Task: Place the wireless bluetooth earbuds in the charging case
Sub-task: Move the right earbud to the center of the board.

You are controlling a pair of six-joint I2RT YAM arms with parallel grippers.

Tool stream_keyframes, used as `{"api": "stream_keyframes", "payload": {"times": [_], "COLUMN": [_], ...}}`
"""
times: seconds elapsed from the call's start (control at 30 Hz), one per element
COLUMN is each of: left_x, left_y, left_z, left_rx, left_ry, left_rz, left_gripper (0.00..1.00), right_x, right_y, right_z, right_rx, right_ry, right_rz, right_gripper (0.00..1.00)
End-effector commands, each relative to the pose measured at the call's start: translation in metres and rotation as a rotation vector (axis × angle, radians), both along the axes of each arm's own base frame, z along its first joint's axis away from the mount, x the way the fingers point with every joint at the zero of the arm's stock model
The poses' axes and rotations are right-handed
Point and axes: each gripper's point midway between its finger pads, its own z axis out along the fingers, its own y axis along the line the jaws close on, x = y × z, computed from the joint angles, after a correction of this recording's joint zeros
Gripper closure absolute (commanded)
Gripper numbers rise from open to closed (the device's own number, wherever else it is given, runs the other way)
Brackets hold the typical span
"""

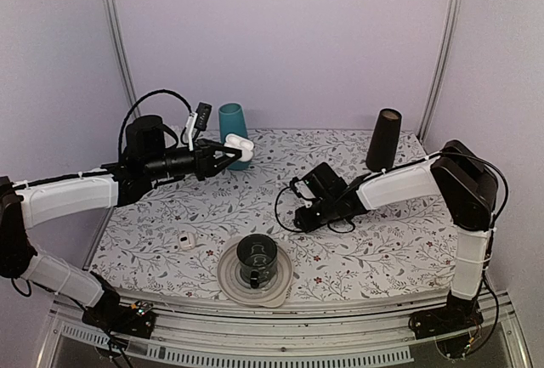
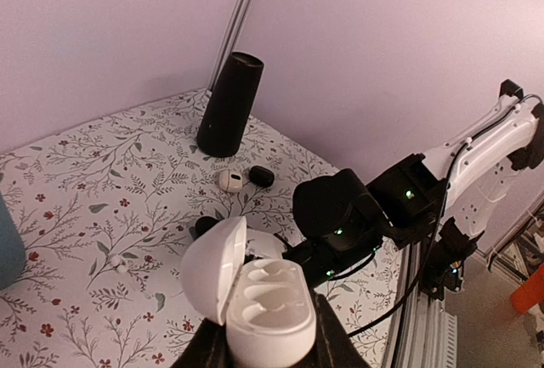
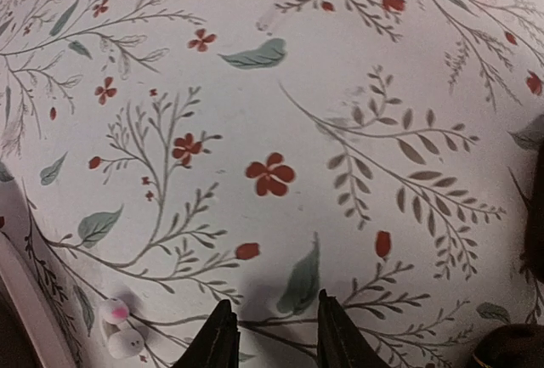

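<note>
Left gripper point(image 1: 231, 150) clamps the charging case point(image 2: 255, 300) up off the table, lid open, both wells empty. Right gripper point(image 3: 276, 342) sits low over the floral tablecloth point(image 3: 357, 70), jaws narrow and holding nothing. One earbud point(image 3: 119, 331) lies just left of its fingers. Nothing inserted yet; looks like both insertions are left.

A floral cloth point(image 1: 382, 245) lies under both pairs of jaws. Just behind the jaws of the left gripper point(image 1: 229, 150) a teal cup point(image 1: 231, 123) stands upright. Down from those jaws, toward the front edge, lies 1 small white piece with a dark mark point(image 1: 186, 240). To the near-left of the jaws of the right gripper point(image 3: 272, 334), a dark mug point(image 1: 257, 257) sits on a round grey plate point(image 1: 228, 281). A tall black tumbler point(image 1: 383, 140) stands upright well beyond them to the right. There are 2 black ovals: 1 point(image 2: 261, 176) near the tumbler's foot, 1 point(image 2: 204, 226) closer to the left jaws.
</note>
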Motion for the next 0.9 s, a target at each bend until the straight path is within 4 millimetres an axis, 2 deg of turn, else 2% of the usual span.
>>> {"api": "stream_keyframes", "payload": {"times": [0.0,0.17,0.33,0.43,0.53,0.77,0.87], "left_x": [0.000,0.000,-0.001,-0.001,-0.001,-0.001,-0.001], "left_y": [0.003,0.003,0.003,0.004,0.004,0.004,0.005], "left_z": [0.011,0.011,0.013,0.013,0.013,0.012,0.012], "left_rx": [-0.012,-0.012,-0.012,-0.010,-0.009,-0.007,-0.007], "left_ry": [-0.018,-0.018,-0.022,-0.026,-0.027,-0.028,-0.029], "left_rz": [-0.002,-0.004,-0.004,-0.002,0.002,0.001,0.003], "left_gripper": [1.00,1.00,1.00,1.00,1.00,1.00,1.00], "right_x": [0.004,-0.011,-0.019,-0.034,-0.044,-0.051,-0.052], "right_y": [-0.031,-0.013,0.010,0.026,0.033,0.041,0.031], "right_z": [0.009,0.037,0.051,0.048,0.042,0.029,0.011], "right_rx": [-0.002,0.166,0.172,0.189,0.210,0.162,0.093], "right_ry": [0.002,0.008,-0.008,0.038,0.105,0.157,0.173], "right_rz": [-0.173,-0.100,0.018,0.078,0.069,0.026,-0.033], "right_gripper": [0.68,0.68,0.68,0.75,0.76,0.76,0.76]}}
